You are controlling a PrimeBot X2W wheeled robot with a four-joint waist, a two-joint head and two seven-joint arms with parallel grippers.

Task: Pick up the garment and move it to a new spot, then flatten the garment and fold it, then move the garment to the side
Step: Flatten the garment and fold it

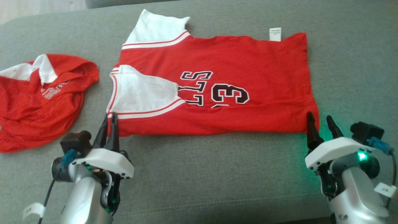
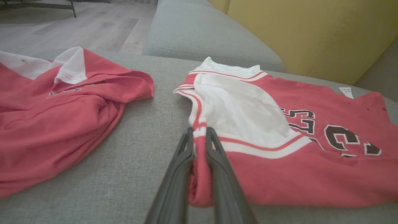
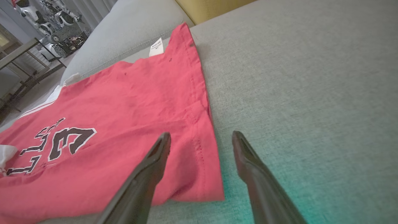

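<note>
Plainly, with the left gripper [image 1: 110,116] pinched on the jersey's [image 1: 248,62] near shoulder edge and the right gripper [image 1: 319,115] gaping astride its hem corner on the grey sofa cushion [image 1: 202,174], a one-sided lift could drag and bunch the flat cloth.

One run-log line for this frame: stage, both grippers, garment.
stage: grasping to fold | left gripper: shut on jersey, sleeve-end corner | right gripper: open, straddling hem corner
</note>
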